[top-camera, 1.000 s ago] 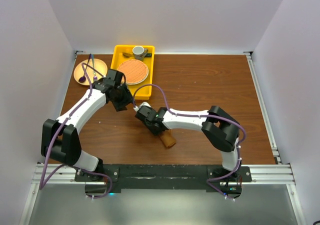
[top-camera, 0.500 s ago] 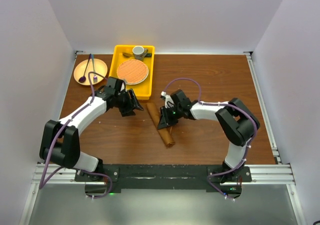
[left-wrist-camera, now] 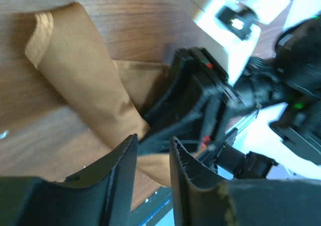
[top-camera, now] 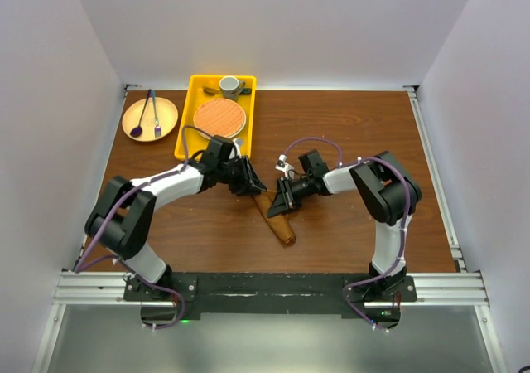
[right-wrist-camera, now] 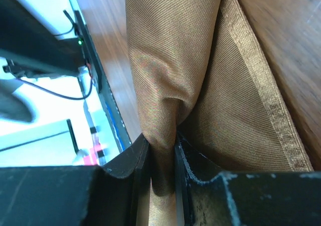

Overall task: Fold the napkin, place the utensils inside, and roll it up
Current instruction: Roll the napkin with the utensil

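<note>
The rust-brown napkin (top-camera: 279, 225) lies rolled into a narrow bundle on the brown table, slanting from the middle towards the near edge. My right gripper (top-camera: 281, 205) reaches it from the right and is shut on a fold of the cloth (right-wrist-camera: 170, 60), which is pinched between its jaws (right-wrist-camera: 159, 160). My left gripper (top-camera: 248, 182) sits at the roll's far end, its jaws (left-wrist-camera: 153, 150) a little apart with nothing between them; the napkin (left-wrist-camera: 85, 70) lies just beyond them. The cream spoon does not show in any view.
A yellow tray (top-camera: 184, 124) stands at the back left holding a round orange woven mat (top-camera: 219, 118) and a grey cup (top-camera: 229, 84). A tan plate (top-camera: 149, 118) left of it carries a purple spoon and a dark fork.
My right arm has swung off the napkin to the right, and its gripper now grips the roll from that side. My left gripper has moved right and nearer, to the roll's far end.
</note>
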Action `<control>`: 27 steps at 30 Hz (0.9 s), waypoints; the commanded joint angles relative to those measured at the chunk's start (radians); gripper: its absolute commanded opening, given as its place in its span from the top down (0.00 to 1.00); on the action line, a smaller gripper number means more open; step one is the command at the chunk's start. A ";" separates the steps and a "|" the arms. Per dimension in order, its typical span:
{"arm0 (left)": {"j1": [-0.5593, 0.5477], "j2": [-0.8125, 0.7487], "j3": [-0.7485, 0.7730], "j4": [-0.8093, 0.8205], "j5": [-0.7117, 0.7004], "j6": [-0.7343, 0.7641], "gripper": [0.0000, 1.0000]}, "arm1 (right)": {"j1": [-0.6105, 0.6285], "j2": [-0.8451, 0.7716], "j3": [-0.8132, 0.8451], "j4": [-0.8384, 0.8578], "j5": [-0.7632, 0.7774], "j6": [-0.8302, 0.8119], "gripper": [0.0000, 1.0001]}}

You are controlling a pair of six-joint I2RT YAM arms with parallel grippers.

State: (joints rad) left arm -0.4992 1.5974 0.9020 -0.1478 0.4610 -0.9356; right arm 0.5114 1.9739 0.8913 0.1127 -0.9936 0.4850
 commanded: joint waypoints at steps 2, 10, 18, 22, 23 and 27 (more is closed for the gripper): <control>0.001 0.079 0.043 0.106 -0.033 -0.008 0.69 | -0.002 -0.001 0.024 -0.162 0.027 -0.137 0.80; 0.001 0.185 0.057 0.166 -0.085 -0.002 0.76 | -0.001 -0.073 0.041 -0.350 0.162 -0.252 0.70; 0.002 0.223 0.049 0.149 -0.084 0.029 0.78 | 0.007 -0.256 0.132 -0.665 0.441 -0.341 0.48; 0.002 0.214 0.063 0.113 -0.079 0.040 0.78 | 0.021 -0.346 0.120 -0.737 0.539 -0.350 0.48; 0.002 0.211 0.069 0.097 -0.079 0.044 0.78 | 0.025 -0.360 0.109 -0.742 0.550 -0.352 0.48; 0.002 0.213 0.101 0.073 -0.071 0.055 0.78 | 0.061 -0.395 0.009 -0.714 0.567 -0.310 0.49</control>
State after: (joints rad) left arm -0.5007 1.8076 0.9573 -0.0414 0.4103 -0.9215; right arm 0.5362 1.6207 0.9791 -0.5625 -0.5068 0.1669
